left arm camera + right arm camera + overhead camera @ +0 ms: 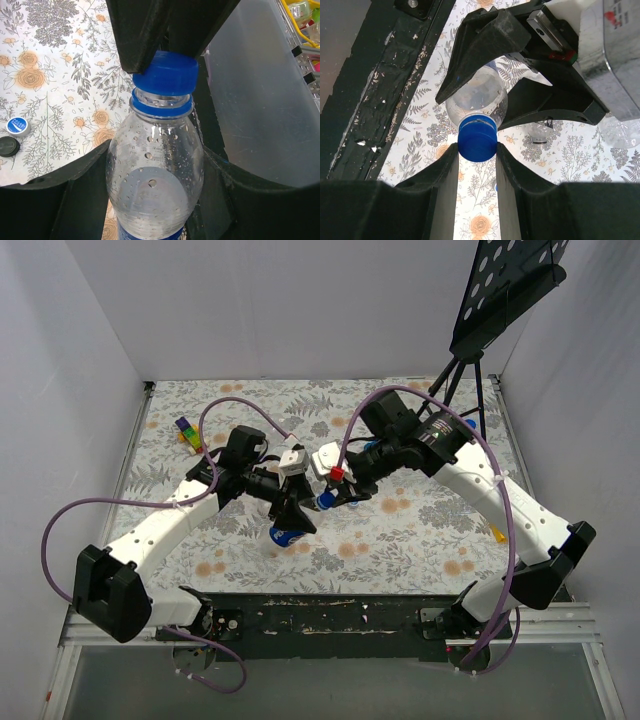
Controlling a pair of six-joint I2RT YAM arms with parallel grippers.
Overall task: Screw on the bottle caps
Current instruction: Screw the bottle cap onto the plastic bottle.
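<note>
A clear bottle point(155, 170) with water drops inside and a blue label is held at its shoulder by my left gripper point(155, 192), which is shut on it. A blue cap point(165, 74) sits on the bottle's neck. My right gripper point(477, 150) is shut on that blue cap point(477, 140), one finger pressing each side. In the top view the two grippers, left point(292, 518) and right point(328, 498), meet above the middle of the table. A blue-and-white cap point(18, 126) and a black cap point(8, 146) lie loose on the cloth.
The table carries a floral cloth point(400, 530). Coloured toy blocks point(188, 432) lie at the far left. A black music stand point(500, 300) rises at the far right. Another clear bottle point(620, 132) lies on the cloth near the right gripper.
</note>
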